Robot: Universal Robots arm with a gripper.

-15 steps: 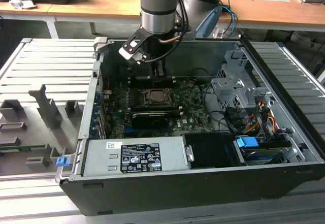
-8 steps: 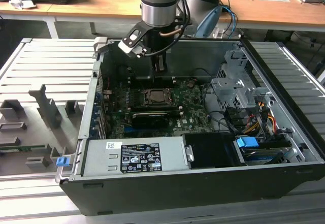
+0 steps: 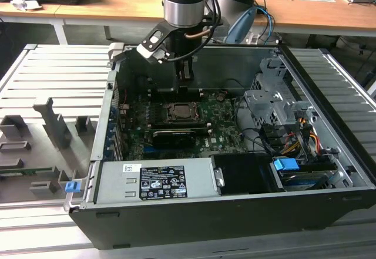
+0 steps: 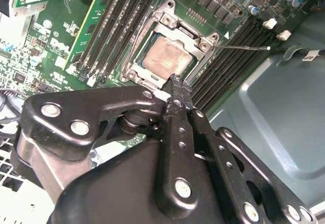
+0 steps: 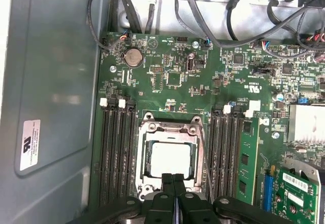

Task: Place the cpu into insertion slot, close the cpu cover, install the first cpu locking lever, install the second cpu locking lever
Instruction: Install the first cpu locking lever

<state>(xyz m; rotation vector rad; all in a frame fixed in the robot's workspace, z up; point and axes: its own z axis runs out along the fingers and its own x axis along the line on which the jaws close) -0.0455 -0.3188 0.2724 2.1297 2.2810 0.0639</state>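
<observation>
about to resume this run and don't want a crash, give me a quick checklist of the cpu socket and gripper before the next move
1. cpu seated in the insertion slot: ok
2. cpu cover lying down around the cpu: ok, looks flat
3. Locking lever latched: not ok, in the second wrist view it juts out sideways from the socket
4. Other lever latched: cannot tell
5. gripper shut and empty, held above the cover: ok

Grey banded arm (image 3: 183,9), black fingers (image 4: 177,112) — silver screws (image 4: 182,186)

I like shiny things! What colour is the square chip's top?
The cpu is pale silver-grey, clearest in the first wrist view.
</observation>
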